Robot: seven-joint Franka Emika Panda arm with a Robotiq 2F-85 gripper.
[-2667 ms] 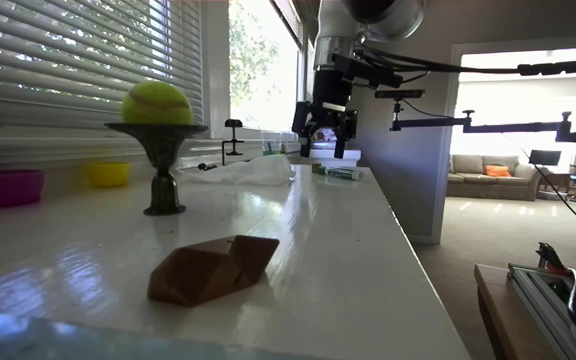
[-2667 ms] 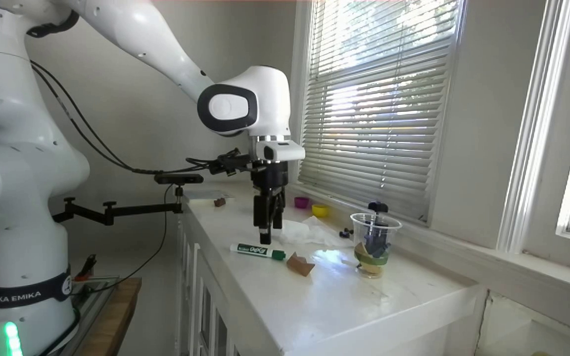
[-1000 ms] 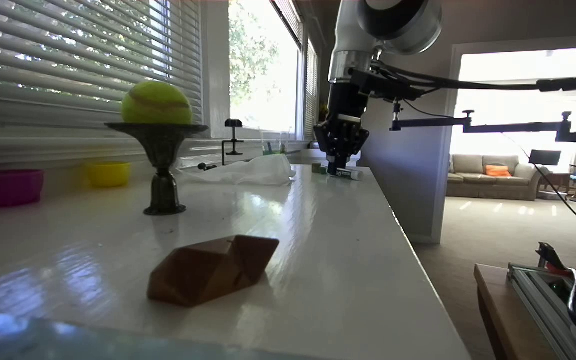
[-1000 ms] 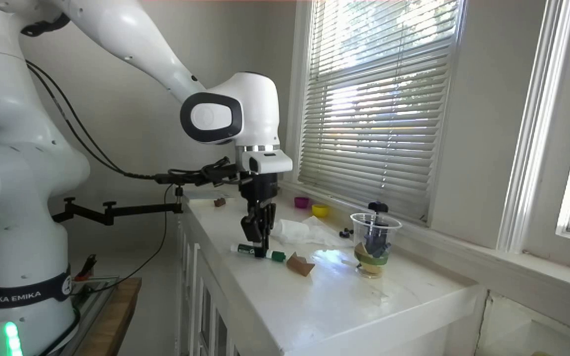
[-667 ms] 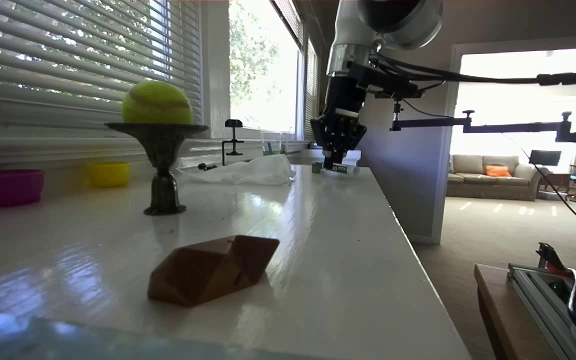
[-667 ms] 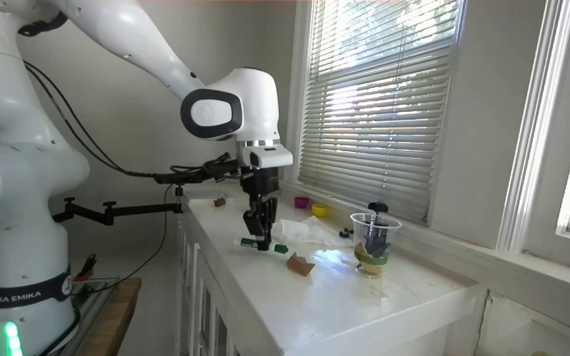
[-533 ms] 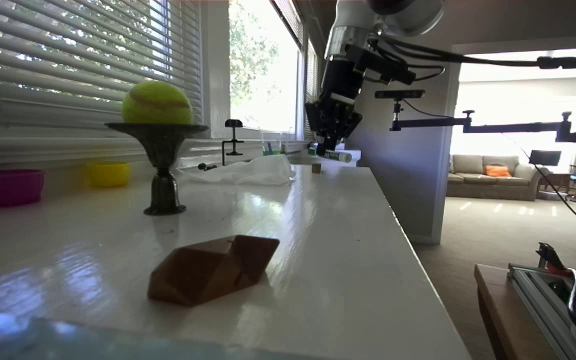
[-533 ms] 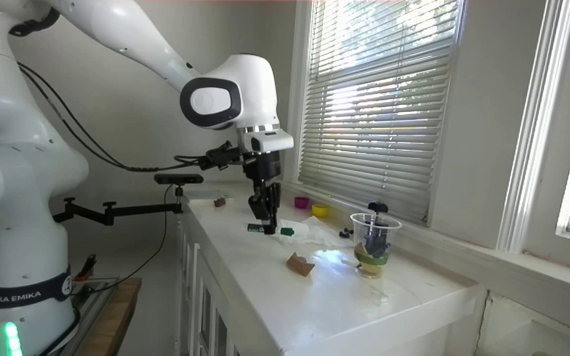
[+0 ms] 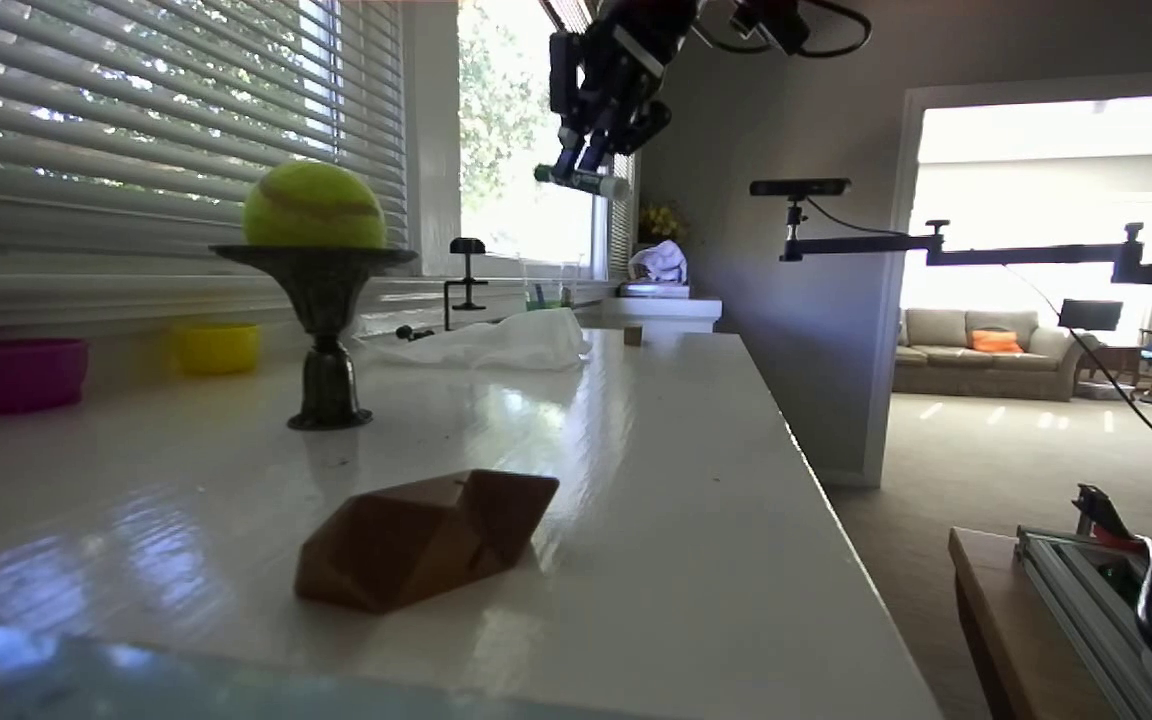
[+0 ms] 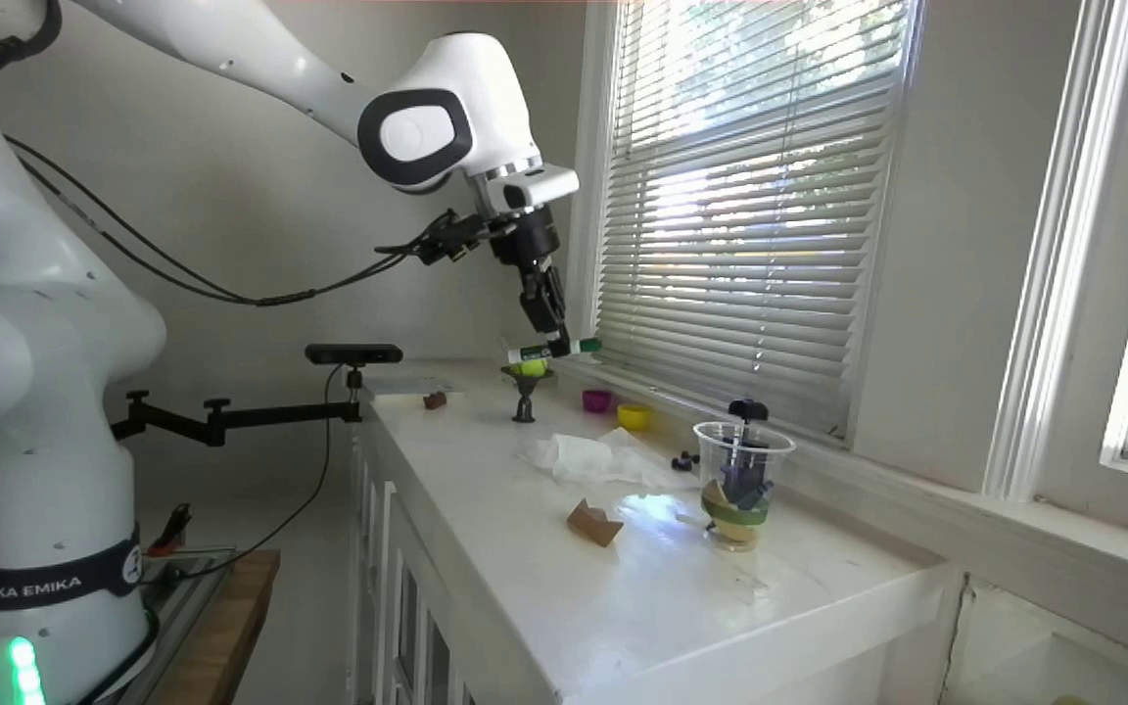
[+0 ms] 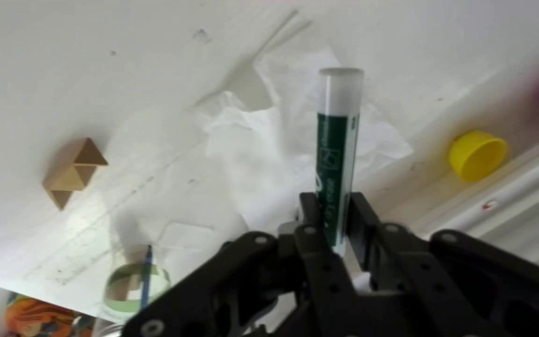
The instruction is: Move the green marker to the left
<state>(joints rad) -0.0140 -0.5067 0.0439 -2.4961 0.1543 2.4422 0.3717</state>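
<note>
The green marker (image 11: 338, 140) is held across my gripper (image 11: 334, 206), whose two fingers press on its label from both sides in the wrist view. High above the white counter, the same marker (image 9: 604, 185) hangs in the gripper (image 9: 579, 168) in front of the window, its green cap pointing toward the window side. From the opposite viewpoint, the marker (image 10: 529, 353) lies almost level, crossing in front of the tennis ball. Part of its barrel and the cap are hidden by the fingers in the wrist view.
A tennis ball (image 9: 314, 207) tops a dark metal stand (image 9: 326, 330). White crumpled plastic or tissue (image 11: 269, 140) lies below the gripper. Nearby stand a yellow cup (image 11: 477, 155), a purple cup (image 9: 14, 375), a clear cup (image 10: 742, 490) with items and a brown faceted piece (image 10: 594, 524).
The gripper closed on the marker at the counter, then lifted it high. It has moved toward the window and the tennis ball stand, tilting as it rose. The brown pieces stayed put.
</note>
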